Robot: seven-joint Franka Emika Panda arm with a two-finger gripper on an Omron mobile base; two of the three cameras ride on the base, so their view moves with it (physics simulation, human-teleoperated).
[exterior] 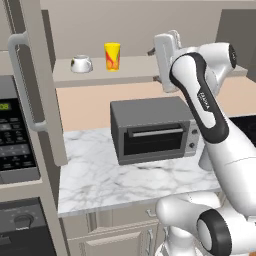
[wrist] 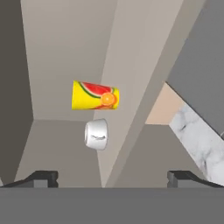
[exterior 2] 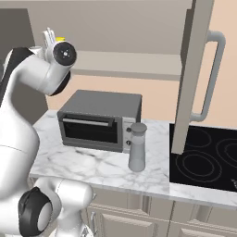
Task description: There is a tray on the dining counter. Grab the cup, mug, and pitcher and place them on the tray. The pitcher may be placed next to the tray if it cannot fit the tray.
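- Yellow cup [exterior: 112, 56] and white mug [exterior: 81, 64] stand side by side on a beige ledge [exterior: 135, 67], upper left.
- Grey toaster oven [exterior: 152, 129] sits centre frame on marble counter [exterior: 105, 180].

Home kitchen, marble counter [exterior: 100, 175], toaster oven [exterior: 155, 130], black cooktop [exterior 2: 203, 159], cabinet drawers [exterior 2: 134, 222]

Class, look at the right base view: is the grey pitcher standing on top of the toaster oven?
No: the pitcher stands upright on the marble counter in front of the toaster oven.
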